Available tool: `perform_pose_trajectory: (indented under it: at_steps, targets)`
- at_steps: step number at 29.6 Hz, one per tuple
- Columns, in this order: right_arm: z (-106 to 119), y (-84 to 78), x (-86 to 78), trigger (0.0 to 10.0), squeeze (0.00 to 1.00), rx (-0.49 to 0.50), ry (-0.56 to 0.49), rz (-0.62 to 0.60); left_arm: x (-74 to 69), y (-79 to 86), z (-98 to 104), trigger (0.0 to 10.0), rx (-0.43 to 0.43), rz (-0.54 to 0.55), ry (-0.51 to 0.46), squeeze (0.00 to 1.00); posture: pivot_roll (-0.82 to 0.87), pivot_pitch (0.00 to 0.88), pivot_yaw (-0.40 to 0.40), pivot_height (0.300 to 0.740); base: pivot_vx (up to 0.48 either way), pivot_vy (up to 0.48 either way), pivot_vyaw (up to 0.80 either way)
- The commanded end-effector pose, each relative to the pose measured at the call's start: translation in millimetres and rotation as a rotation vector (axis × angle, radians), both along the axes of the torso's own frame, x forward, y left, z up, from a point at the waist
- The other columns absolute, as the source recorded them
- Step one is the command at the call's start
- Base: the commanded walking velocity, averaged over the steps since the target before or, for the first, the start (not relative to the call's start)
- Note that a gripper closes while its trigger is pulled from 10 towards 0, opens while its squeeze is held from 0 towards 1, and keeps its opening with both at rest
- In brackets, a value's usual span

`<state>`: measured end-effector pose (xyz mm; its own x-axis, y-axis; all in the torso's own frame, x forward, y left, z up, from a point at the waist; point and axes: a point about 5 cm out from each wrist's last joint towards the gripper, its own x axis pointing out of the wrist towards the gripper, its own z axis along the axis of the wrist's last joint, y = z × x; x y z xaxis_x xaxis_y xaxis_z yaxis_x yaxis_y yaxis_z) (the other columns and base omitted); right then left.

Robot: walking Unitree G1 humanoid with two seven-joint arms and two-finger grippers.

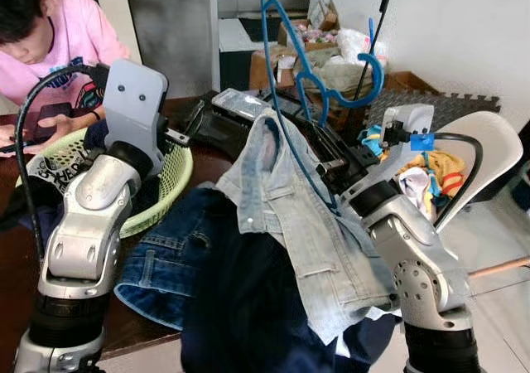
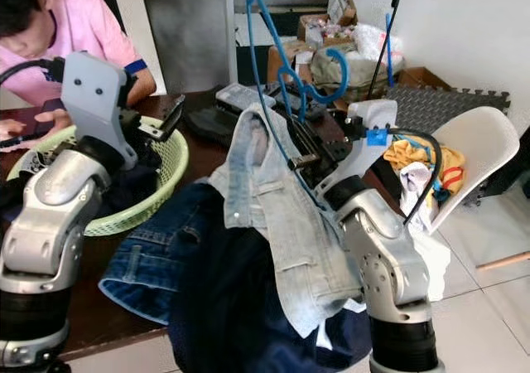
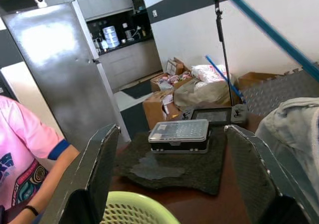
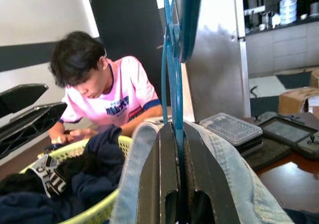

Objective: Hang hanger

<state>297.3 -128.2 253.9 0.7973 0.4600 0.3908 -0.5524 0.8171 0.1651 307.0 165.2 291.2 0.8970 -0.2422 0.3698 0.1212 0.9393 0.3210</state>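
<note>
One blue hanger (image 1: 286,66) upright, hook rightward, right pincer (image 4: 175,149) clamping it

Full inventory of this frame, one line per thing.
hanger: 1, blue, pinched in right gripper, raised
denim jeans: 1, pale blue, on clothes pile
jeans: 1, dark blue, on table
basket: 1, light green, on table, dark clothes inside
case: 1, clear lid, on dark mat
chair: 1, white, right of table, clothes on it
person: 1, pink shirt, seated behind basket
left gripper: open, above basket
right gripper: shut on hanger
</note>
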Motion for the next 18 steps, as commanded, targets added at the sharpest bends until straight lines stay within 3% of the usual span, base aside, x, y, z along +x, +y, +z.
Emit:
perform_pose_trajectory:
  at_steps: [1,18]
  targets:
    - [-0.5,4.2,-0.1,10.0,0.0,0.01,0.003,0.021,0.9,-2.0,1.7,10.0,-0.003,-0.006,-0.011,0.0,0.06,0.067,-0.039,0.74,0.0,0.322,0.0]
    - [15.0,5.4,-3.6,10.0,0.0,0.018,-0.056,0.036,1.8,-4.2,6.0,10.0,-0.003,-0.011,-0.029,0.0,0.06,0.068,-0.04,0.74,0.0,0.334,0.0]
